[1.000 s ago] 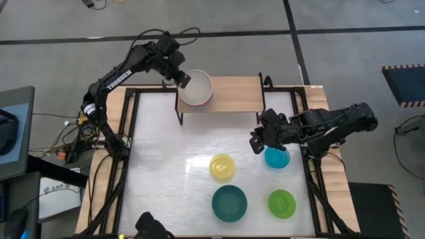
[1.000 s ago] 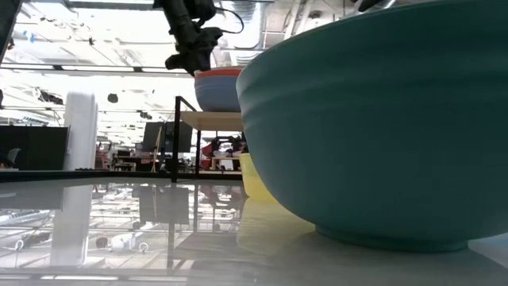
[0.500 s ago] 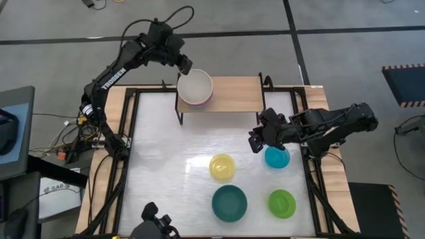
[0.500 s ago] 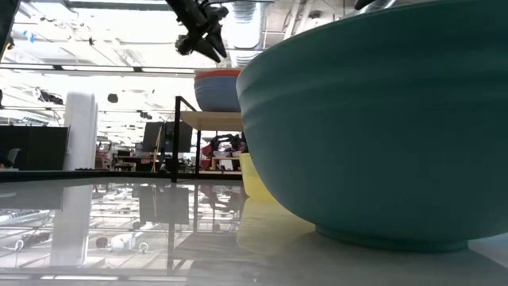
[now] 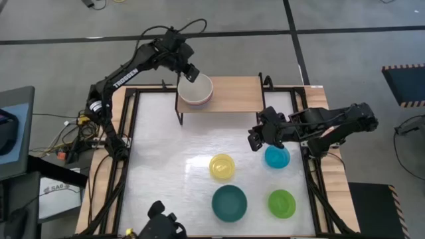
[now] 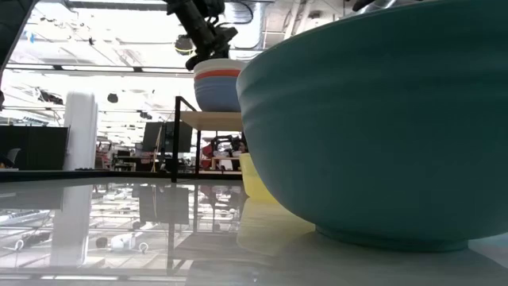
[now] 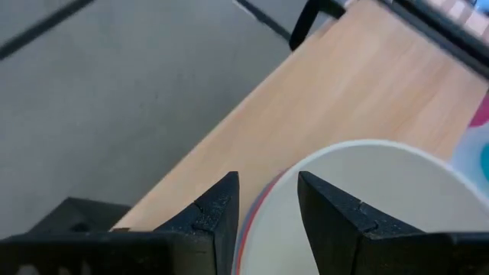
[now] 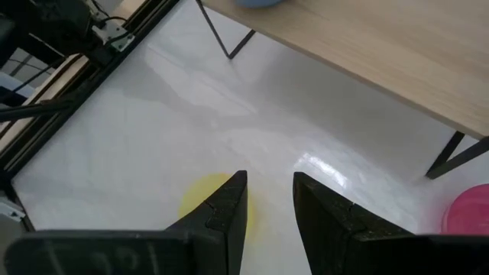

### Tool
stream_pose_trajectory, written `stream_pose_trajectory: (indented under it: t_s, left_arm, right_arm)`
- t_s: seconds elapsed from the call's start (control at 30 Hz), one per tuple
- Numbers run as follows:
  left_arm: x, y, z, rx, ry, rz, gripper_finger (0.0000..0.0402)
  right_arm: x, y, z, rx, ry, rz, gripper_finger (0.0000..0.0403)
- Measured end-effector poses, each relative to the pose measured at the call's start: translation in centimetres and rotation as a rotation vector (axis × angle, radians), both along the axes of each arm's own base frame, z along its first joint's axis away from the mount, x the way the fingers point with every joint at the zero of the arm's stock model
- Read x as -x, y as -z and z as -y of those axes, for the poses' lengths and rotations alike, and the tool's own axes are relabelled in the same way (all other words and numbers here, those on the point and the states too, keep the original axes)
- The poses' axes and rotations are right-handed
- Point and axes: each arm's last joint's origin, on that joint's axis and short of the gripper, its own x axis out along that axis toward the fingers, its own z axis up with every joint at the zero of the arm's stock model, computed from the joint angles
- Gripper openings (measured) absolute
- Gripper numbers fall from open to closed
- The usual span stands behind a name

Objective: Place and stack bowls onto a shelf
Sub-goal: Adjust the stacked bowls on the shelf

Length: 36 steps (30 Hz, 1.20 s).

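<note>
1. At the left end of the small wood-topped shelf with thin black legs, you are holding the left gripper over the round white plastic bowl. That bowl is sitting on top of a stack there.
2. Its fingers are standing spread. In the left wrist view the white bowl's rim is running through the gap between them, and I am not seeing them pinch it.
3. In front of the shelf's right end, the right gripper is hovering over the table with its fingers parted and nothing between them.
4. The small cyan plastic bowl is lying just beside that gripper, on the side away from the shelf. I am judging the right arm far the nearer one to it. Being round, the bowl is offering no preferred axis, so any stretch of rim should serve.
5. Farther from the shelf, the small yellow bowl, the large dark teal bowl and the small lime green bowl are waiting.
6. The low view is showing slate blue and red bowls under the white one, which the high view is mostly hiding.
7. The right wrist view is showing a pink bowl beside a shelf leg, which the high view is not showing.
</note>
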Motion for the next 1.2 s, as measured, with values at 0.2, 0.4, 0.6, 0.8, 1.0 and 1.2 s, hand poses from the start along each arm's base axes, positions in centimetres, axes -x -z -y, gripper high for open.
stream_pose_trajectory:
  t_s: [0.2,0.4,0.6,0.8,1.0,1.2]
  left_arm:
    - [1.5,-3.6,1.4,-0.106,0.027,0.059,0.0117]
    - [3.1,-5.2,3.5,-0.158,0.039,0.122,0.0102]
    - [5.8,-3.7,6.0,-0.184,0.015,0.182,0.0076]
    - [8.8,-1.5,9.4,-0.212,-0.027,0.345,0.0066]
    - [11.3,0.1,13.2,-0.261,0.017,0.483,0.0066]
    - [12.6,1.8,15.6,-0.269,0.060,0.510,0.0066]
  right_arm:
    - [0.0,0.1,1.0,0.020,0.031,-0.034,0.0132]
    - [0.7,1.3,2.9,0.053,0.072,-0.200,0.0123]
    - [1.4,4.0,3.2,-0.005,0.054,-0.219,0.0113]
    - [0.6,7.1,2.8,-0.121,0.008,-0.076,0.0112]
    - [0.5,8.6,2.4,-0.183,0.006,-0.054,0.0112]
    - [0.5,8.7,2.1,-0.248,-0.009,-0.042,0.0112]
